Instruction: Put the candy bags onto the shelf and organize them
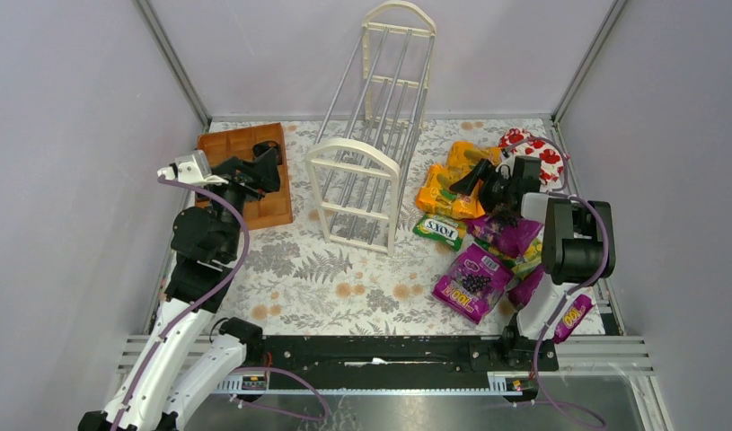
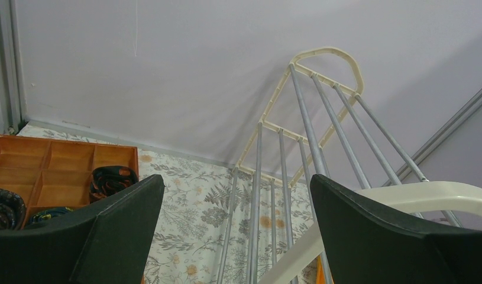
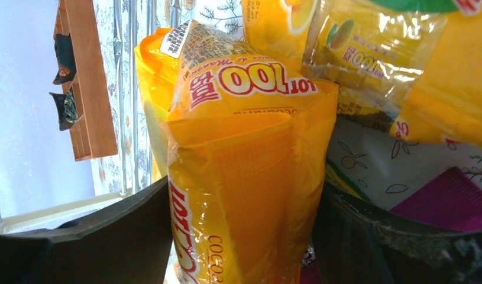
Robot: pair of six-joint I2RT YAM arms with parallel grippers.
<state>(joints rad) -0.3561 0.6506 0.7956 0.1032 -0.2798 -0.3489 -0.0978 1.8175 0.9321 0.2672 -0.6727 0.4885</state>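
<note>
Between the closing fingers of the right gripper [image 3: 241, 204] is a glossy orange-yellow candy bag [image 3: 256, 118], upright in the heap at 3 o'clock on the floral-patterned tabletop [image 1: 344, 278]. The tall cream-white shelf with silver rods [image 1: 355, 144] is seen at 12 o'clock, apart from the bags. A brown wooden compartment tray [image 1: 270, 208] is found at 10 o'clock. Purple grape bags [image 1: 474, 280] and a green FOX'S bag [image 1: 440, 232] are spread at 4 o'clock. The left gripper [image 1: 265, 162] is held above the tray, jaws spread wide.
</note>
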